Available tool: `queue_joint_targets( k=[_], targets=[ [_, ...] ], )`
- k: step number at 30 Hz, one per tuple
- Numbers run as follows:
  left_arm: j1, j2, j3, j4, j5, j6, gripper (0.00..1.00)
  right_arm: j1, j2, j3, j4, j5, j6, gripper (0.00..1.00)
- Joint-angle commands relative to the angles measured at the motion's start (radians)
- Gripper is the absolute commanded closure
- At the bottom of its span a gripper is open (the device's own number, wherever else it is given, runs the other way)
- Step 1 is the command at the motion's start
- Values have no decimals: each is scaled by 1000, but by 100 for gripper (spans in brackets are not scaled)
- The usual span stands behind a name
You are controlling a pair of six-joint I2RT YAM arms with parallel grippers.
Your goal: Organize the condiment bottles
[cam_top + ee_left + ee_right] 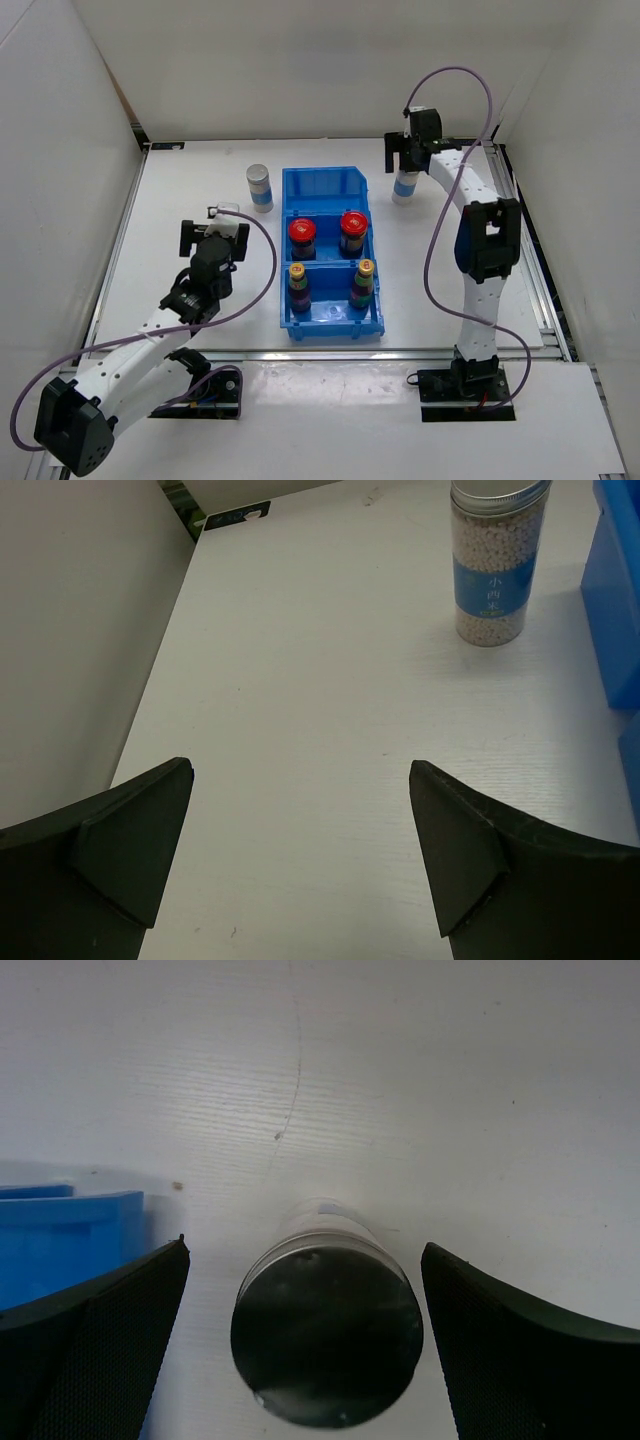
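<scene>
The shaker on the right (pixel 327 1335) stands upright on the desk (pixel 300 630), between the right jaws but closer to the right-hand one. These are spread fully, with a clear gap on each side of its round silver cap, so nothing is grasped yet. Judging by this, the step in hand is the pick of this shaker. The next move calls for sinking the jaws below the cap, closing on the cylindrical body, then lifting it over the bin (pixel 322 178), whose blue plastic corner shows just off the left-side jaw. The cap looks like smooth, dull-shining metal, and the wall beneath it is clear and slick. A centred squeeze therefore seems wise, lest the round body roll out sideways. The jaw faces here are dark wedges with a fine woven texture, which should help the hold. The second shaker (pixel 497 570) stands ahead of the left jaws and off to their right, well apart from them. It has the same clear tube, packed with pale beads under a blue label band. Those jaws are also released and hold nothing, hanging over bare white wood-grain desk. Inside the bin the two squat red-lidded jars (pixel 302 238) fill the middle compartment and the two slim yellow-capped bottles (pixel 299 285) the near one. The far compartment is vacant, probably meant for the shakers.
</scene>
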Motion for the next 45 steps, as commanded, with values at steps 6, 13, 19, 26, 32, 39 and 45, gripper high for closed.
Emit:
queue_joint_targets(
  k=[6,13,19,26,32,39,45],
  targets=[
    [-1,-21,19,46,-25,3,0,28,-15,-40,-28,83,13,33],
    [-1,-21,10,46,-5,3,0,61,-140,-76,4,163,-14,74],
    [-1,-21,10,46,-5,-6,0,164,-262,-40,39,164,-82,85],
    [-1,-30,10,56,-5,-6,0,275,-270,-9,73,17,-100,85],
    [-1,-39,1,56,-5,-6,0,315,-155,11,73,-17,-88,85],
    [-1,-57,1,65,5,-6,0,315,-81,32,64,-55,-59,83],
    [-1,-57,-8,74,5,-6,0,315,-29,23,55,-34,-70,73]
  ],
)
